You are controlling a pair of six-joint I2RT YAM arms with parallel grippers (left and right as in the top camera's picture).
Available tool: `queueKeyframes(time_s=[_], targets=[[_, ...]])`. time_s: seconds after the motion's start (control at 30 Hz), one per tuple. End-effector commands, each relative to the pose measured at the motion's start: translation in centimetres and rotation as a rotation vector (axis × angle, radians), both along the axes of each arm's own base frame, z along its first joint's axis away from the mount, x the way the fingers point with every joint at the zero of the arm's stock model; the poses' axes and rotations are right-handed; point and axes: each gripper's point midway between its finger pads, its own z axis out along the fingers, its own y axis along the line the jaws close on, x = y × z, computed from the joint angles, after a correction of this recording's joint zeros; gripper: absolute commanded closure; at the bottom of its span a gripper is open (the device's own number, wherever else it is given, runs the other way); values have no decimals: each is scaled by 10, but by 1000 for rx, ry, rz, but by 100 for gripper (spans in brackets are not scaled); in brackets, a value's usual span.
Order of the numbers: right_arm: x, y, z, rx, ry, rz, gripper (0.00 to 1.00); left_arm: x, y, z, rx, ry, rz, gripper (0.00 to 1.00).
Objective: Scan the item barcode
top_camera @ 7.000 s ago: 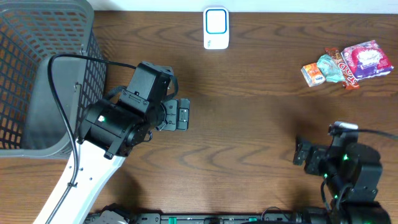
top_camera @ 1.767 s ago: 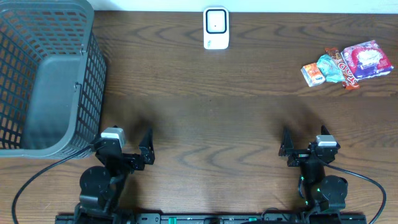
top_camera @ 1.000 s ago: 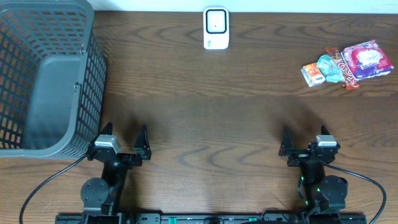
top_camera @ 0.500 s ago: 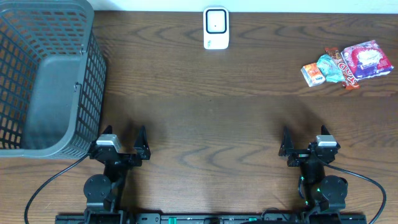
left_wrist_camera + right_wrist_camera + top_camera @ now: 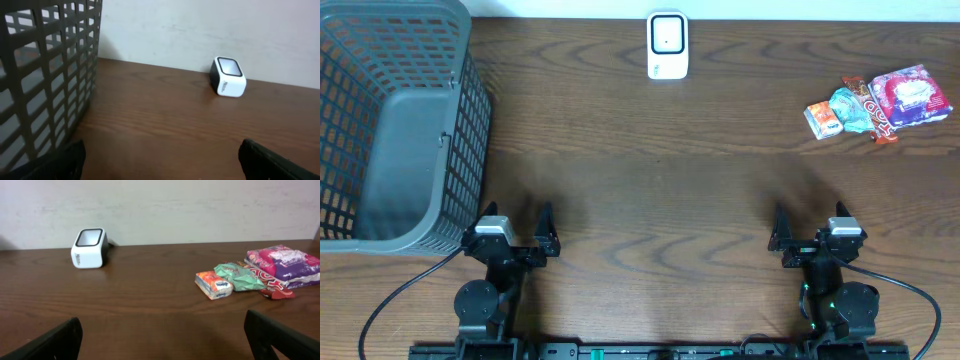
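**A:** What are the claws doing?

**B:** The left claw (image 5: 157, 161) is sitting low at the near edge of the dark wooden surface (image 5: 660, 180), its jaws spread wide and gripping nothing. The right claw (image 5: 162, 339) is sitting at the near right, also wide open and empty.

**A:** And where are the goods lying?

**B:** They are lying in a cluster at the far right: a small orange packet (image 5: 824, 118), a green crinkled wrapper (image 5: 848, 106), a red-brown bar (image 5: 876, 118) and a pink and purple packet (image 5: 910, 97), all touching or just beside one another. They are lying well apart from both claws.

**A:** The scanner?

**B:** The white box-shaped barcode scanner (image 5: 667, 45) is standing at the far middle, well apart from the packets. A grey plastic mesh basket (image 5: 470, 150) is occupying the far left, just beside the left claw.
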Motion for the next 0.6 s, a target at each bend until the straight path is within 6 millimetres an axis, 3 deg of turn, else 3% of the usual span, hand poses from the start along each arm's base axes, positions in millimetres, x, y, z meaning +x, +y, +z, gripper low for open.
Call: queueKeyframes(time_s=[0.0, 0.57], targets=[[0, 2, -1, -7, -1, 8, 1, -1, 1, -14, 59, 43, -6, 2], [0, 2, -1, -7, -1, 8, 1, -1, 21, -17, 40, 59, 118, 2]])
